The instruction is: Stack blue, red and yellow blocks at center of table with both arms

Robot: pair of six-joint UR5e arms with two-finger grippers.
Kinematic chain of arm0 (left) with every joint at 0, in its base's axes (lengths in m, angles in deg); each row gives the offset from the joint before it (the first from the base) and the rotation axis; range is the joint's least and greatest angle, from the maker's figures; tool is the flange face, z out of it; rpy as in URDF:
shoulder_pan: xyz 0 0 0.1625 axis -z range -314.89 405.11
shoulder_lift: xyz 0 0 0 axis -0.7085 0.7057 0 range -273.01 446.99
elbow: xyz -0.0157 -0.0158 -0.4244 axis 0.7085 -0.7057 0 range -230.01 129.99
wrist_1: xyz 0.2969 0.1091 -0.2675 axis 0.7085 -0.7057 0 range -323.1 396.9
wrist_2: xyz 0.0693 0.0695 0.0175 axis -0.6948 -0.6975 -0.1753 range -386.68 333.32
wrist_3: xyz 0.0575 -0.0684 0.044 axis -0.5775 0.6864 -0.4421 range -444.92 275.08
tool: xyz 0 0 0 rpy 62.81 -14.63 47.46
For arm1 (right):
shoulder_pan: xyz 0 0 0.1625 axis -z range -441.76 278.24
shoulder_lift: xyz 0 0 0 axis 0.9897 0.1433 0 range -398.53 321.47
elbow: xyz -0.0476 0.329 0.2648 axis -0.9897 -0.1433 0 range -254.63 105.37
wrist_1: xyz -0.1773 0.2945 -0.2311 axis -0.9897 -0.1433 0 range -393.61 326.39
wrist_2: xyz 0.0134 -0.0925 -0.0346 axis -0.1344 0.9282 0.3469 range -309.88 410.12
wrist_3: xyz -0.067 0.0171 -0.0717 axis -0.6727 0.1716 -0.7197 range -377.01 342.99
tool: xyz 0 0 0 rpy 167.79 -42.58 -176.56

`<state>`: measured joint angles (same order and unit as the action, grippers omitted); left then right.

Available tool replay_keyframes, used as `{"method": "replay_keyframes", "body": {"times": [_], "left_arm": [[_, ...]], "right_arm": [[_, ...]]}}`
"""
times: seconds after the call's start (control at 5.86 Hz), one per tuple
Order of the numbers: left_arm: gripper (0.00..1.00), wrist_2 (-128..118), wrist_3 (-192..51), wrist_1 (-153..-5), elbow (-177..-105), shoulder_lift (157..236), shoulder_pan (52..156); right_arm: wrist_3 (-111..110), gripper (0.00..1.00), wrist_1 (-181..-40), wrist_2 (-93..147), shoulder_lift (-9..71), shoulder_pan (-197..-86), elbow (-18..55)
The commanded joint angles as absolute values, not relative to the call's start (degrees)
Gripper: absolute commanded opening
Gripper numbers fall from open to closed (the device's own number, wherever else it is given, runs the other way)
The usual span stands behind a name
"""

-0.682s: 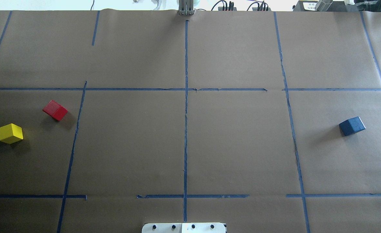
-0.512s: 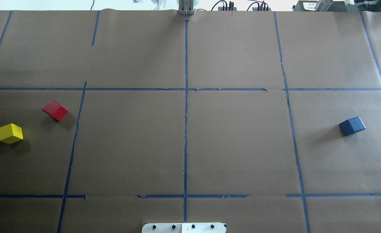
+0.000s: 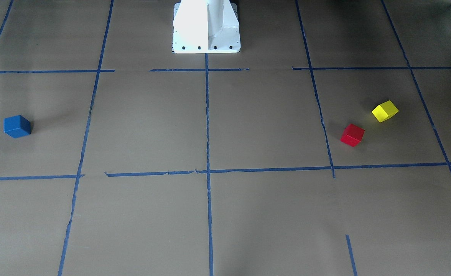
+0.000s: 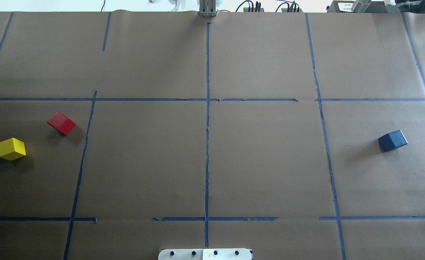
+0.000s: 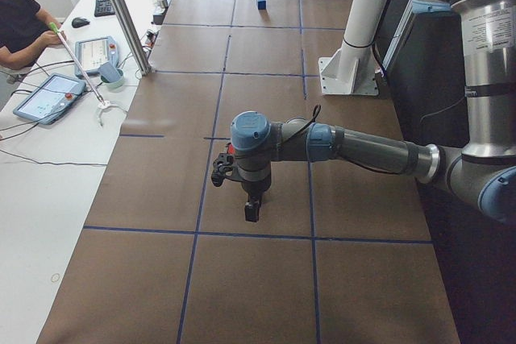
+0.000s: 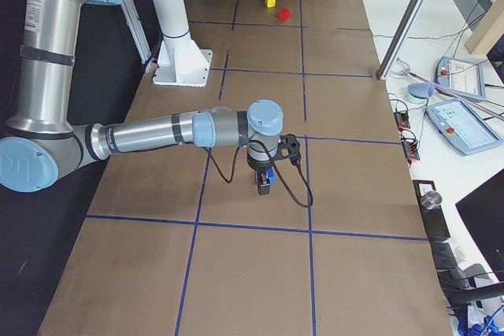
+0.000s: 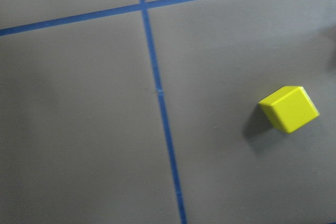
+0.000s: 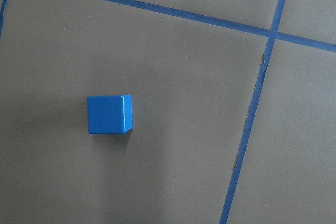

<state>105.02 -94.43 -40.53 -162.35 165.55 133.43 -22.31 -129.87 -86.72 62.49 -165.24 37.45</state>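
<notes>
The yellow block (image 4: 11, 148) and the red block (image 4: 61, 123) lie apart at the table's left side in the overhead view. The blue block (image 4: 393, 141) lies alone at the right side. The left wrist view shows the yellow block (image 7: 289, 109) from above, the right wrist view the blue block (image 8: 109, 114). My left gripper (image 5: 252, 211) shows only in the exterior left view, my right gripper (image 6: 264, 186) only in the exterior right view; both point down over the table. I cannot tell whether either is open or shut.
Brown paper with blue tape lines (image 4: 207, 144) covers the table. The white robot base (image 3: 206, 27) stands at the near middle edge. An operator (image 5: 20, 22) and tablets (image 6: 465, 127) are at side desks beyond the far edge.
</notes>
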Motion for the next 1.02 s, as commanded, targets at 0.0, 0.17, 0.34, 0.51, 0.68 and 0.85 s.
{"method": "replay_keyframes", "body": {"times": [0.0,0.17,0.34,0.51,0.68,0.85], "left_arm": [[1.0,104.62,-94.24,-40.96,-161.9,165.39,133.0],[1.0,104.89,-94.24,-41.05,-162.59,165.56,133.0],[1.0,107.15,-94.24,-40.88,-161.81,165.56,132.83],[1.0,109.09,-94.24,-40.79,-161.81,165.48,132.83],[1.0,109.11,-94.24,-40.88,-161.72,165.74,132.83],[1.0,109.11,-94.24,-41.14,-161.98,165.74,132.83]], "right_arm": [[-22.45,1.0,-129.85,-87.69,62.54,-165.17,37.61],[-22.72,1.0,-129.85,-87.69,62.63,-165.08,37.43],[-20.89,1.0,-129.76,-94.92,61.33,-161.95,37.34],[-17.22,1.0,-129.67,-95.51,58.7,-159.22,36.91],[-14.31,1.0,-129.76,-90.91,55.37,-155.37,35.34],[-8.1,1.0,-128.11,-86.33,52.99,-151.5,34.8]]}}
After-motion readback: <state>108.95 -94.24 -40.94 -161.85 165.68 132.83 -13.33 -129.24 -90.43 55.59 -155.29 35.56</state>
